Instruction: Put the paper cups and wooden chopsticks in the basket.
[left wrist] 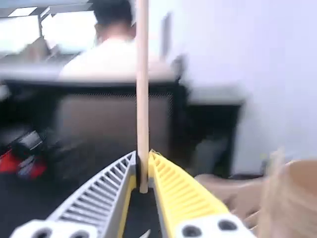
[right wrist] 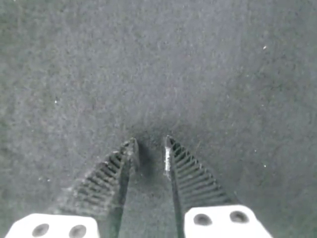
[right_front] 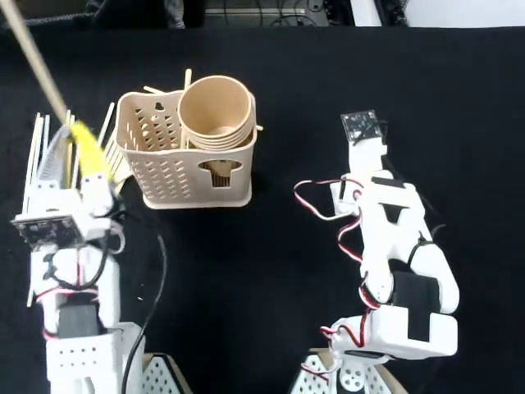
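"At the far left of the table, what have you got?"

"On my high view, loose chopsticks (right_front: 36, 152) lie on the black cloth (right_front: 271, 271) beside my left arm, with a few more between that arm and the basket. My left gripper (right_front: 71, 128) sits above them, just left of the basket."

"And its jaws?"

"Pinching one chopstick (right_front: 33, 57). From its own camera I see the left gripper (left wrist: 142, 154) with the white and the yellow jaw pressed on either side of the chopstick (left wrist: 142, 74) near its lower end. From above, the stick slants up and away to the top left corner, clear of the cloth."

"Move right. The basket?"

"The basket (right_front: 164, 176) stands upright near the middle, a little left. The cups (right_front: 215, 111) are stacked one inside another and sit in its right half, mouth up. Some stick ends (right_front: 187, 80) poke above the rim at the back. On my left wrist camera a cup (left wrist: 292, 198) shows as a blur at the edge, so I get no detail from it."

"And the right side?"

"My right arm (right_front: 394, 238) is well apart from the basket, folded over bare cloth. Its wrist camera looks straight down, and the right gripper (right wrist: 148, 148) has its jaws spread a little, a narrow gap with nothing between them. The tips are close to the cloth (right wrist: 158, 59); I cannot tell whether they touch it."
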You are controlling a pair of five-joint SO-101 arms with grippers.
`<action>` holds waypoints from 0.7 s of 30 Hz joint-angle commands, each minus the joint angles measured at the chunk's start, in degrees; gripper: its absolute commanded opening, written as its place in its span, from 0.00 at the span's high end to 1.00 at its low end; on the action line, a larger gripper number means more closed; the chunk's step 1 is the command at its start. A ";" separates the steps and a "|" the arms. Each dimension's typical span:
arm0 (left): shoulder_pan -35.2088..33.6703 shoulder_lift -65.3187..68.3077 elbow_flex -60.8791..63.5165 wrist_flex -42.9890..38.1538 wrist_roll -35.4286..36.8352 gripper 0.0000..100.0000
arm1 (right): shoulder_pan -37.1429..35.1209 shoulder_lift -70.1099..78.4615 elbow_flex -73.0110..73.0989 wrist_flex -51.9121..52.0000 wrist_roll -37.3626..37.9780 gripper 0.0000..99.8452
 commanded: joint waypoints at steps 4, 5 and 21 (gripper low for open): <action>9.71 21.01 -8.57 -9.41 2.20 0.97 | -0.79 -2.59 -0.22 -0.70 0.62 0.91; 9.80 24.44 -9.10 -11.08 4.13 0.97 | -0.79 -2.59 -0.22 -0.70 0.62 0.91; 9.98 36.04 -5.58 -20.92 8.79 0.96 | -0.79 -2.59 -0.13 -1.76 0.62 0.91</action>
